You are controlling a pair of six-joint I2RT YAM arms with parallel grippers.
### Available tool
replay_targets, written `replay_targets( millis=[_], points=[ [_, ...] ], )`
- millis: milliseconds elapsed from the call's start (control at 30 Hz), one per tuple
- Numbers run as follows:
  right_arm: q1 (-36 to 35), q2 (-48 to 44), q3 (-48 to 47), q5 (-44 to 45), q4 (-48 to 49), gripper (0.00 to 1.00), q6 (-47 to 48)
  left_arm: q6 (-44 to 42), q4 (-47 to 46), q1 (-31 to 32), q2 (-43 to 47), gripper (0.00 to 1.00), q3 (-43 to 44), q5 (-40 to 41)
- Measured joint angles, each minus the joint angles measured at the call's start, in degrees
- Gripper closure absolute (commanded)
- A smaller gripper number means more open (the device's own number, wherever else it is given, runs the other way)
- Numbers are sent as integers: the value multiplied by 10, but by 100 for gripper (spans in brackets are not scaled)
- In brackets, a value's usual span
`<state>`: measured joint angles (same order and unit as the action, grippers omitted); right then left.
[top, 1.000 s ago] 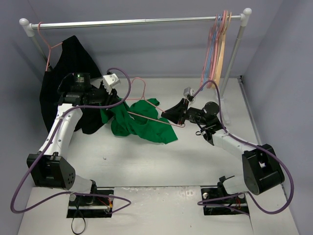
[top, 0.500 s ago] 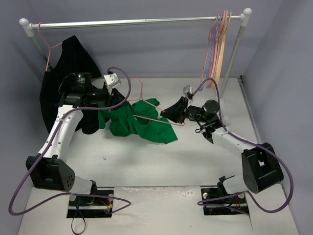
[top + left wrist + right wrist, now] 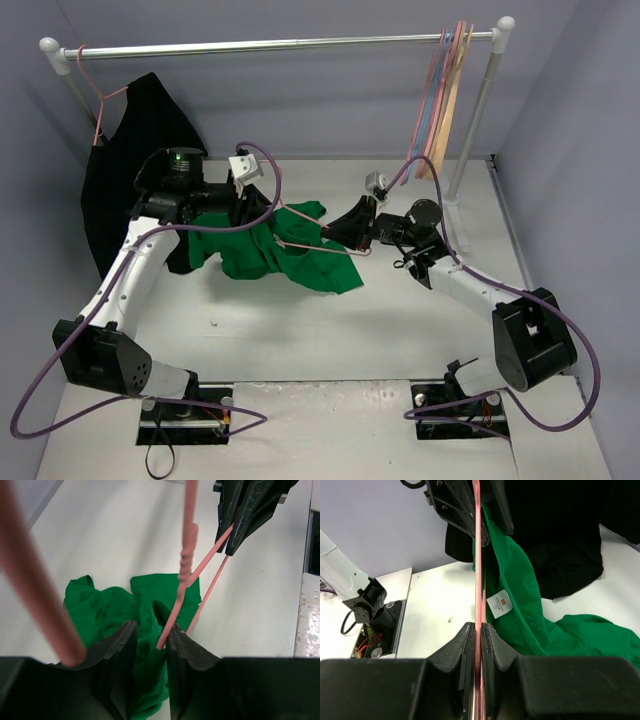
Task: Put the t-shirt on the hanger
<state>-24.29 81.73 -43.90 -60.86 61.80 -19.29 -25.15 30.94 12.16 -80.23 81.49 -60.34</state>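
Note:
The green t-shirt lies bunched on the table, its upper part lifted. My left gripper is shut on a fold of it; in the left wrist view the cloth fills the gap between the fingers. One arm of the salmon-pink hanger runs into the cloth beside the left gripper. My right gripper is shut on the hanger's other end, held edge-on between its jaws. The shirt's white neck label shows next to the hanger.
A black garment hangs from the left end of the metal rail. Several spare hangers hang at the rail's right end beside its post. Grey walls close in the table on three sides.
My left gripper has moved right and slightly up, toward the right gripper, carrying the shirt's fold along the hanger. The right gripper has shifted a little up and left with the hanger.

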Motion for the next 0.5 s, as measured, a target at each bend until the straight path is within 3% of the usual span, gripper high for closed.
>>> replay_targets(
  millis=[133, 200, 300, 400, 500],
  points=[
    [-2, 4, -7, 7, -4, 100, 4, 0, 2, 2, 8, 88, 0, -1],
    [-2, 4, -9, 14, -9, 100, 9, -2, 3, 5, 14, 100, 0, -3],
    [-2, 4, -15, 19, -22, 99, 19, -4, 5, 7, 27, 100, -4, 0],
    [-6, 4, -23, 22, -43, 82, 33, -4, 5, 6, 40, 100, -16, 10],
    [-9, 3, -35, 49, -81, 59, 49, -1, 2, 7, 58, 100, -39, 24]
  ],
)
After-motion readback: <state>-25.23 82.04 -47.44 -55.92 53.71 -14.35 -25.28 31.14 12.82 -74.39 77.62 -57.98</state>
